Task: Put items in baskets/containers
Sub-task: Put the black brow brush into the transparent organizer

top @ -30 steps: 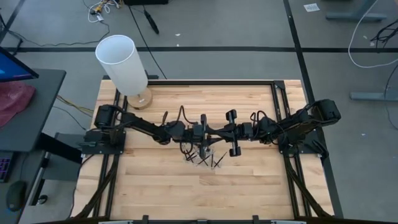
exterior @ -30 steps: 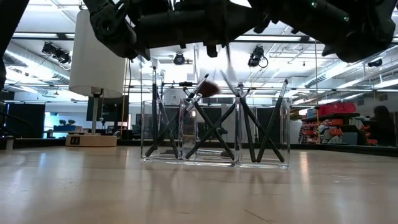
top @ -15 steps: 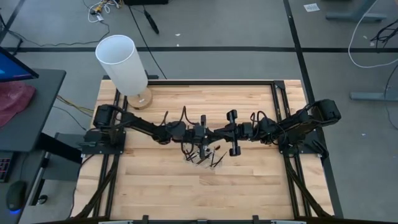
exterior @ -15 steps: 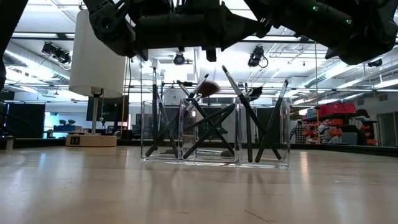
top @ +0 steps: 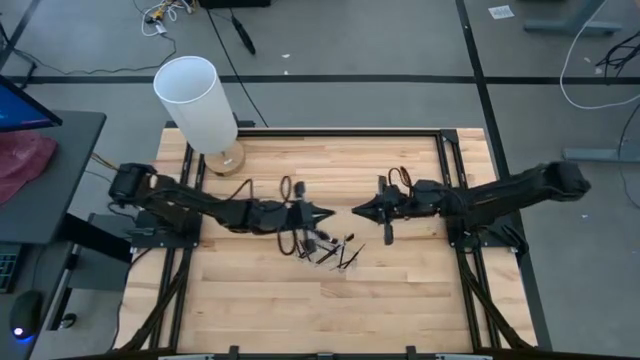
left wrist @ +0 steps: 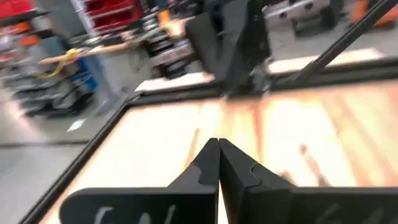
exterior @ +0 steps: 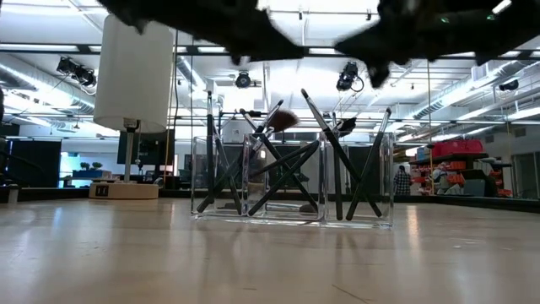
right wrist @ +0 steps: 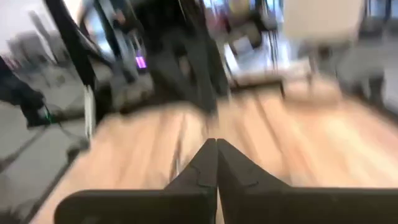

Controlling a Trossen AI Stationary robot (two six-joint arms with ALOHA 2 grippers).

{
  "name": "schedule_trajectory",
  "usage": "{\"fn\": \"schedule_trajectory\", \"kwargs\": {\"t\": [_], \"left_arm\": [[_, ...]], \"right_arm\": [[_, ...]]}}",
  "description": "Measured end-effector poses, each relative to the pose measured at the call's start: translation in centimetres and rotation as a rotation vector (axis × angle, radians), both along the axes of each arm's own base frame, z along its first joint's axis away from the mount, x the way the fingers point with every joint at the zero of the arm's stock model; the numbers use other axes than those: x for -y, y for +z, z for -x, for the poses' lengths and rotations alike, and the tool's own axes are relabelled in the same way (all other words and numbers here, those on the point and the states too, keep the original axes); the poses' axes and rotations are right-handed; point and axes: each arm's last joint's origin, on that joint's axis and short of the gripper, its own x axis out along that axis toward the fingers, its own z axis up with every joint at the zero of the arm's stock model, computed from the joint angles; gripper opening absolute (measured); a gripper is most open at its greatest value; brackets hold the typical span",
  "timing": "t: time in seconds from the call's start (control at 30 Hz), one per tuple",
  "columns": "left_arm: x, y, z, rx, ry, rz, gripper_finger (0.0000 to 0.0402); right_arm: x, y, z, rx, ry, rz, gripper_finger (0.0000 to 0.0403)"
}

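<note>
Both arms had pulled back from over the brushes and stretched flatter since the earlier frames, and their tips no longer met above the holder. One brush that had hung above the right compartment a second before now leaned inside it.

At the table's left rear corner stood a tall white cylinder (top: 197,102) on a round wooden base. The left gripper (top: 322,214) pointed toward the table's middle, its fingers pressed together with nothing between them, hovering just left of and above the holder. In its wrist view the two dark fingers (left wrist: 206,167) met in a closed point.

Near the table's centre sat the clear holder (exterior: 292,217), upright on the wood. The black makeup brushes (exterior: 278,169) stood inside it, leaning and crossing one another across its compartments, one with a brownish bristle head at its top. From above they showed as a dark cluster (top: 328,250).

The right gripper (top: 357,210) faced the left one from the other side, apart from it, its fingers likewise closed and empty.
</note>
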Motion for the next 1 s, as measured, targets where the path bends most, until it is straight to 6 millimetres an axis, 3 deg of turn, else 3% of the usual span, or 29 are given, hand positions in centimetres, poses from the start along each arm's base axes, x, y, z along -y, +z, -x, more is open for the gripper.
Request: {"fn": "schedule_trajectory", "kwargs": {"t": [0.2, 0.37, 0.53, 0.73, 1.0], "left_arm": [[-1.3, -2.2, 5.2, 0.025, 0.158, 0.110, 0.0002], [-2.8, -4.2, 8.2, 0.073, 0.254, 0.230, 0.0005], [-3.2, -4.9, 8.9, 0.125, 0.266, 0.253, 0.0003], [-3.2, -4.8, 8.9, 0.130, 0.263, 0.247, 0.0008], [-3.2, -4.8, 8.9, 0.125, 0.263, 0.244, 0.0007]], "right_arm": [[1.0, -1.9, 2.8, -0.363, -0.102, -0.206, 0.0004], [0.9, -4.1, 2.5, -0.537, -0.087, -0.296, 0.0002], [0.6, -5.5, 0.8, -0.562, -0.012, -0.326, 0.0002], [0.4, -5.8, -1.6, -0.608, 0.033, -0.300, 0.0002], [0.2, -4.3, -3.7, -0.568, 0.149, -0.256, 0.0002]]}}
